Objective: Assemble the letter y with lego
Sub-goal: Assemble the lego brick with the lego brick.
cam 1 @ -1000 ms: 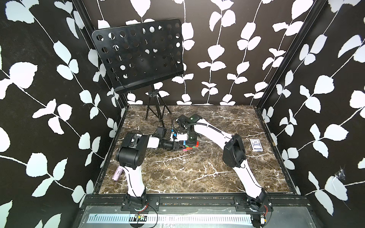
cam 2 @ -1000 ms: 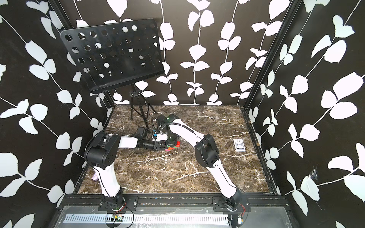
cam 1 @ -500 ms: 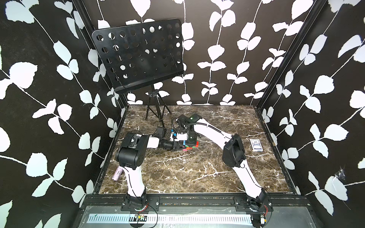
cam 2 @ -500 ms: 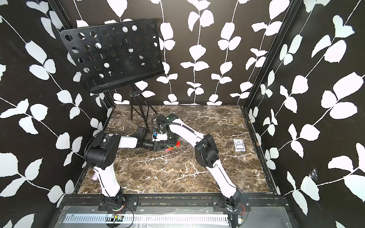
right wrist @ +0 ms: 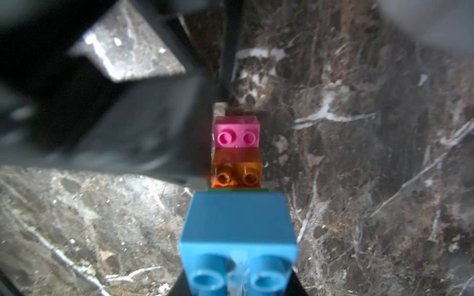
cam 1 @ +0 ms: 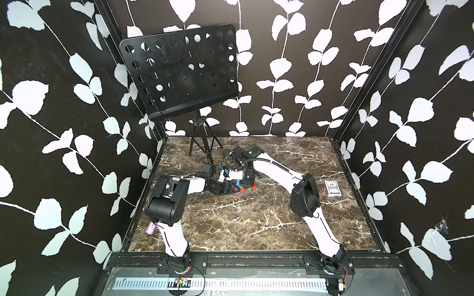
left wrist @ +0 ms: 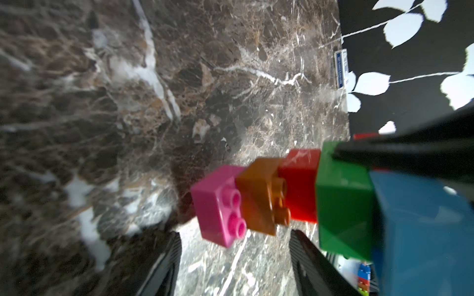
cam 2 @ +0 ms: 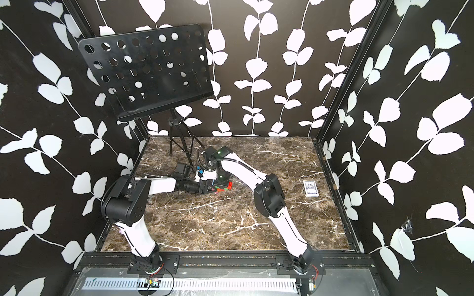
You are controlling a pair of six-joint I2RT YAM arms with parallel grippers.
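Observation:
The lego is joined into the letter y (left wrist: 295, 194): pink brick (left wrist: 218, 205), orange (left wrist: 259, 194), red (left wrist: 301, 184), green bar (left wrist: 343, 205) and blue tip (left wrist: 420, 230). It hangs just above the marble, left of the table's middle, and shows in both top views (cam 1: 246, 189) (cam 2: 223, 189). My right gripper (right wrist: 238, 287) is shut on the blue brick (right wrist: 237, 225), with the pink brick (right wrist: 237, 133) and orange brick (right wrist: 237, 166) pointing away from it. My left gripper (left wrist: 234, 235) is open. Its fingers (left wrist: 174, 258) stand either side of the pink end without touching it.
A black music stand (cam 1: 179, 71) on a tripod (cam 1: 202, 138) stands at the back left. A blue card box (cam 1: 332, 188) (cam 2: 310, 188) lies near the right edge. A small pink thing (cam 1: 150, 228) lies near the table's left edge. Black leaf-patterned walls close three sides.
My left gripper's jaws have come apart from the stem of the brick cluster. My left arm has drawn back a little; my right arm and the cluster stay nearly where they were.

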